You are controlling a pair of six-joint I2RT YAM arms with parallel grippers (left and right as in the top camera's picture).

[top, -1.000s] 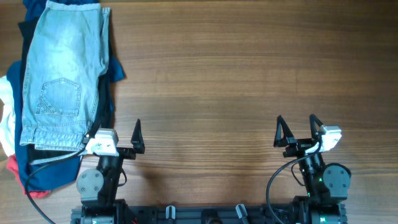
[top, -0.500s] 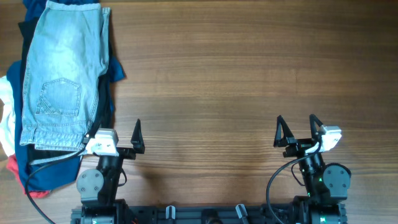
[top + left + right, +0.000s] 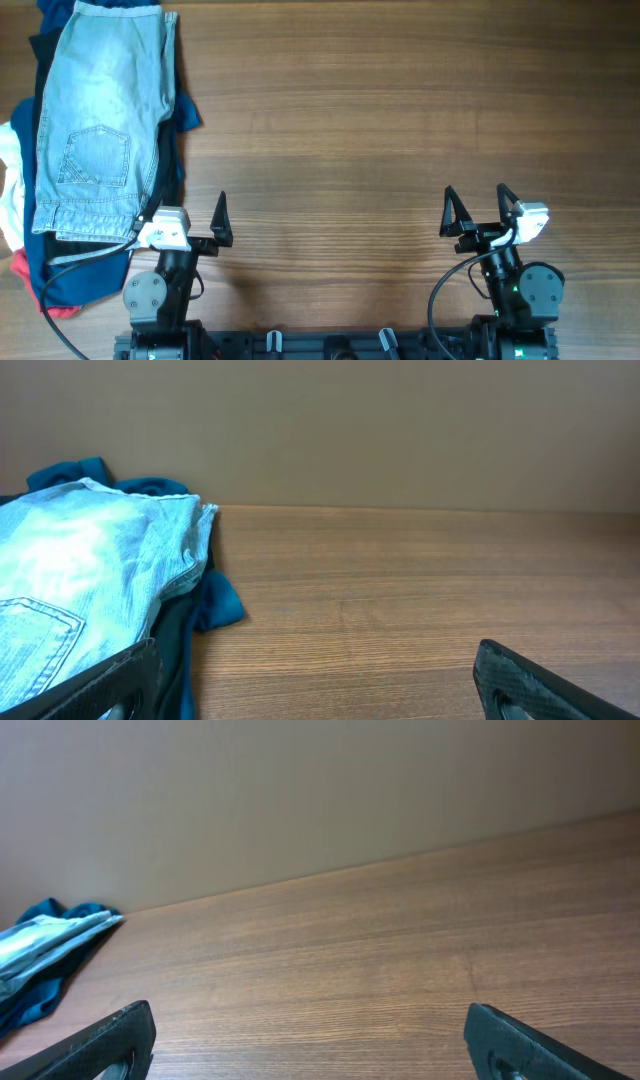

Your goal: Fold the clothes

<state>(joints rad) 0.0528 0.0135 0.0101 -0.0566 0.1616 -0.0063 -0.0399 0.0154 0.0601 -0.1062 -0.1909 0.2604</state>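
The light blue denim shorts lie folded lengthwise on top of a pile of clothes at the table's far left, one stitched back pocket facing up. They also show at the left of the left wrist view and far off in the right wrist view. My left gripper is open and empty near the front edge, just right of the shorts' near end. My right gripper is open and empty near the front right, far from the shorts.
Under the shorts lie navy/teal clothes, with white and red cloth at the left edge. A black cable runs over the pile's near end. Wooden table spreads to the right.
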